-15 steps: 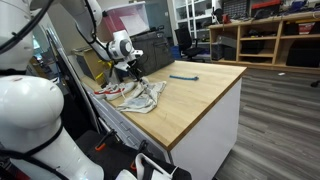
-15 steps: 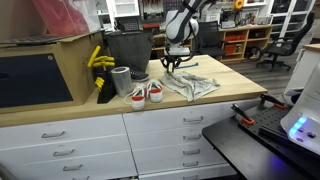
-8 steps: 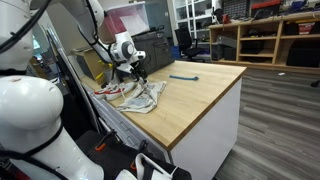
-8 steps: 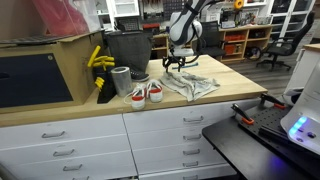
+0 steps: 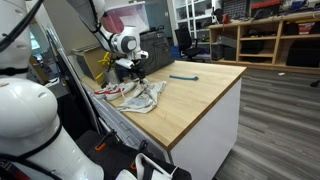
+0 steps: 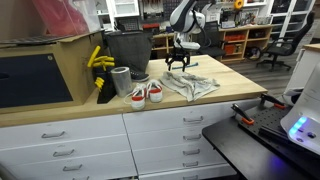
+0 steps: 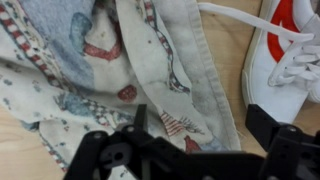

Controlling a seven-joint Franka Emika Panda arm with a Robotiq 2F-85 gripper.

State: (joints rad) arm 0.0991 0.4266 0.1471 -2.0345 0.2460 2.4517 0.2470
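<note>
Cream cloth (image 7: 130, 70) printed with blue and red figures lies crumpled on the wooden countertop (image 5: 205, 95), and the gripper (image 6: 180, 66) now hangs just above its far edge rather than down in its folds. A second ago, in both exterior views, the fingers sat lower, at or very near the fabric; since then the wrist has lifted a little and drifted slightly sideways, while the cloth (image 6: 190, 85) looks as crumpled and bunched as before. From the wrist view the gripper (image 7: 200, 115) is spread wide, its two dark fingers (image 7: 140, 118) standing well apart with nothing pinched between them, only the printed fabric below. Whether a fingertip brushes a raised fold I cannot say for certain, since the exterior views are small and the arm hides part of the contact. By my reading the cloth is free of the gripper and rests under its own weight, so no hold on it exists at this moment. Beside the cloth, touching or nearly touching its edge, sits a pair of white-and-red sneakers (image 6: 143, 94), their laces (image 7: 235, 15) trailing toward the fabric. A blue tool (image 5: 183, 76) lies well apart, farther along the counter.
</note>
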